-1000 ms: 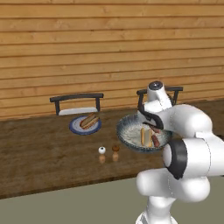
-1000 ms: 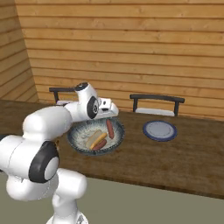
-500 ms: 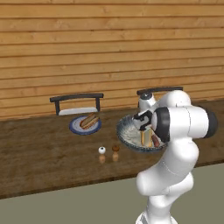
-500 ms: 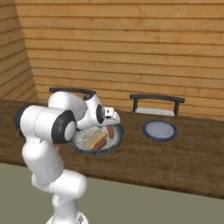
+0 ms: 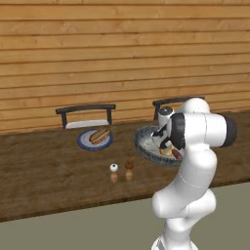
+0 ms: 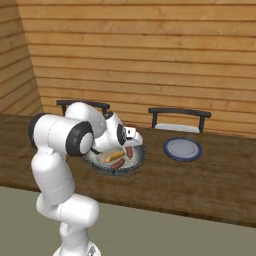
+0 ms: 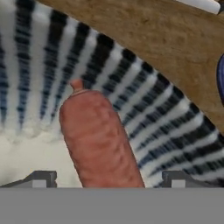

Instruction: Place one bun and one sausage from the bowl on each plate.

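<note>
Fingers down in the bowl, over a sausage

The fingers (image 7: pixel 105 179) stand wide apart, one on each side of the sausage (image 7: pixel 98 138), not squeezing it. The striped bowl (image 7: pixel 144 103) wall rises just past the sausage tip; bare counter (image 7: pixel 166 48) lies beyond the rim.

No text, label, brand, number or sign could be read anywhere in these views.
</note>
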